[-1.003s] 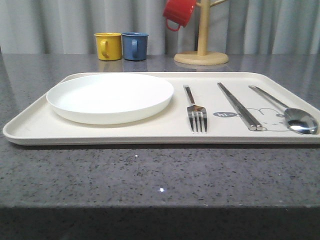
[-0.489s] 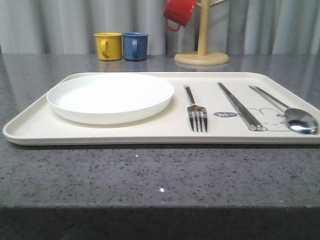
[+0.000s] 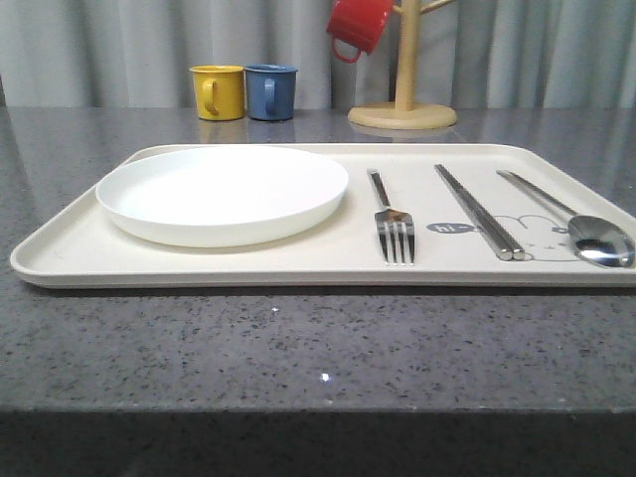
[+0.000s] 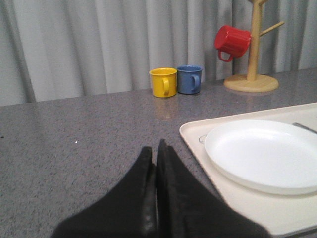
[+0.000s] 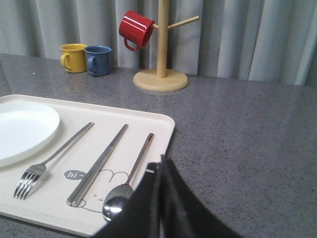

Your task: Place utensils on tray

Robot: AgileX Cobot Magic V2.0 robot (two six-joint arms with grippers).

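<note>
The tray lies on the grey counter. A plate sits toward its left edge. Right of the plate lie the fork, the chopsticks and, by the right edge, the spoon, all apart. Yellow mug, blue mug and mug tree with red mug stand behind.
</note>
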